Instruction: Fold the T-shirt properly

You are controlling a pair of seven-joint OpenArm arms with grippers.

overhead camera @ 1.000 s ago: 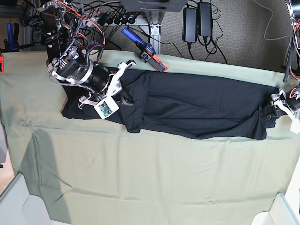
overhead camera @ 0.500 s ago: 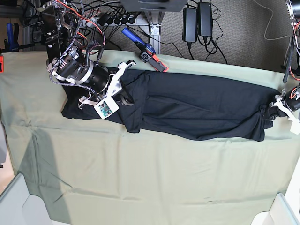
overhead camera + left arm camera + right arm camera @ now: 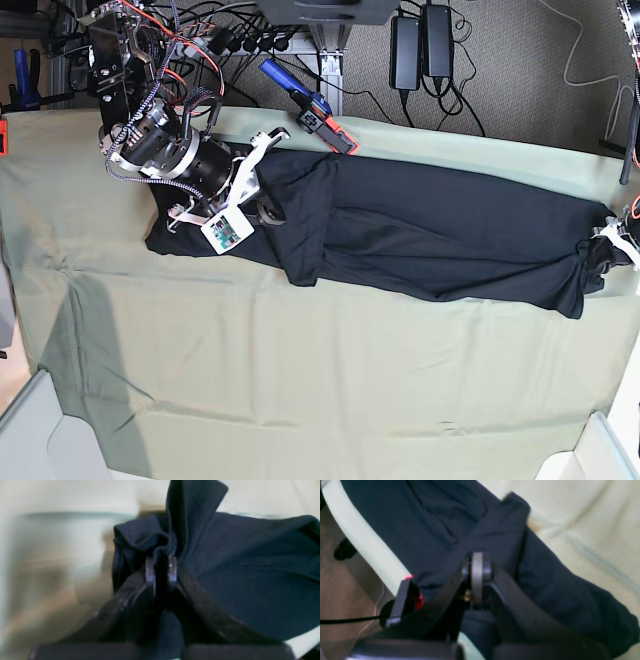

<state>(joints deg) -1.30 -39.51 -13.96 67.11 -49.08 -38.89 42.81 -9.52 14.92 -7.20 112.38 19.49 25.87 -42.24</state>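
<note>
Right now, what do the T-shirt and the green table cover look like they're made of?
T-shirt: soft matte knit, likely cotton; it bunches into limp folds at the left gripper. Pale green cover: thin matte woven cloth, perhaps cotton or polyester; it shows shallow creases and wrinkles.

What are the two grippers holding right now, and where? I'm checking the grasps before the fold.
Only one holds the T-shirt: the left gripper pinches a bunched end; the right gripper is shut on nothing, above the opposite end's fabric.

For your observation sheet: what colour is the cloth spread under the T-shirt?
Pale green cloth, plain; clearest in the base view, beneath the black T-shirt.
</note>
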